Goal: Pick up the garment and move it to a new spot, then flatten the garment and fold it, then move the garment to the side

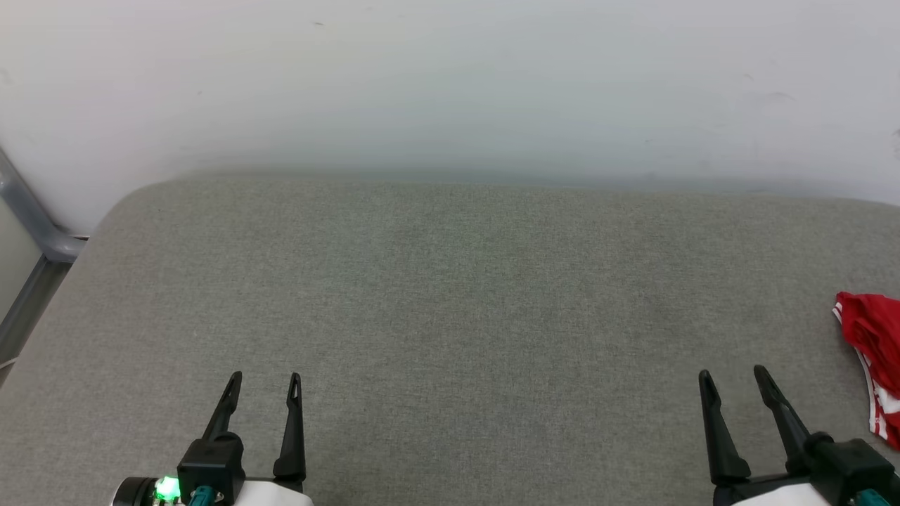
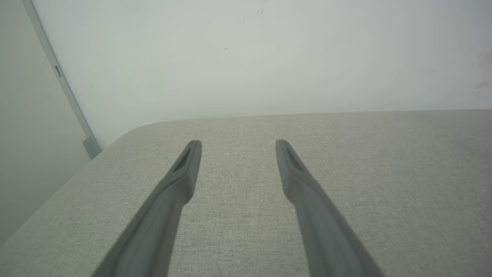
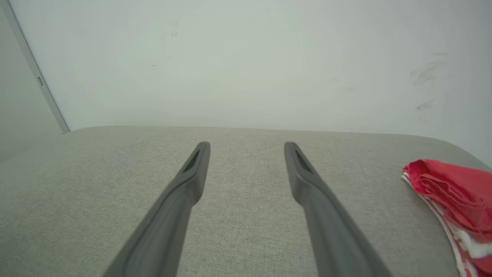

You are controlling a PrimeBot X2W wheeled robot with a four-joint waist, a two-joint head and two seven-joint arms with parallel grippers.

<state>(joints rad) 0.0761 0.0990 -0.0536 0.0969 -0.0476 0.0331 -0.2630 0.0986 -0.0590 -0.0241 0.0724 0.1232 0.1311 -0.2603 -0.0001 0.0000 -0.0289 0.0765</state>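
The garment [image 1: 874, 351] is a red bundle with white and striped trim, lying at the far right edge of the grey cushioned surface [image 1: 450, 295], partly cut off by the head view's border. In the right wrist view the garment [image 3: 453, 196] lies to the right of my fingers, crumpled and apart from them. My right gripper [image 1: 735, 376] stands open at the lower right, a short way left of the garment, with nothing between its fingers [image 3: 307, 181]. At the lower left my left gripper [image 1: 266, 381] is open too, empty, over bare fabric [image 2: 238, 181].
A pale wall [image 1: 450, 84] rises behind the cushioned surface. A grey metal frame [image 1: 35, 232] runs down at the far left, beside the surface's rounded back-left corner [image 2: 130, 132].
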